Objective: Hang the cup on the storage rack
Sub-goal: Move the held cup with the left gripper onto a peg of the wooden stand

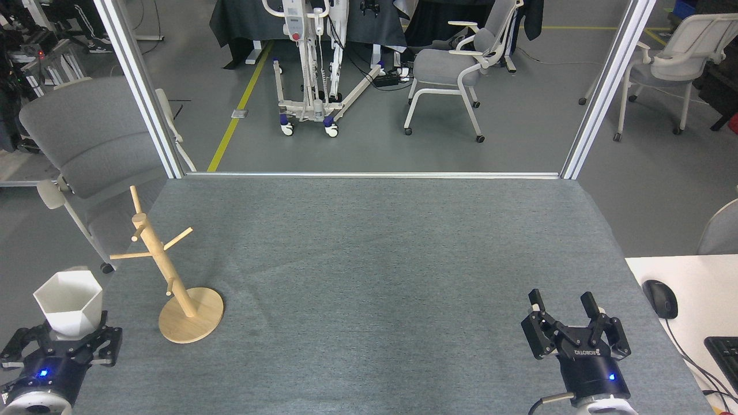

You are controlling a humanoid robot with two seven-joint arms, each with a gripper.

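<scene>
The cup's (pixel 69 304) base is hidden inside the left tool (pixel 62 341).

We've got a matte white cup (pixel 68 302) with plain faceted sides, no print on it, and next to it the storage rack (pixel 167 271) in pale natural wood, all one honey-blond tone from pegs to disc base. The counter (pixel 369 259) is a speckled mid-grey felt-looking weave. Both our grippers, left (pixel 57 340) and right (pixel 568 314), are black with a little blue light glowing on each, and the right one has small white lettering.
</scene>
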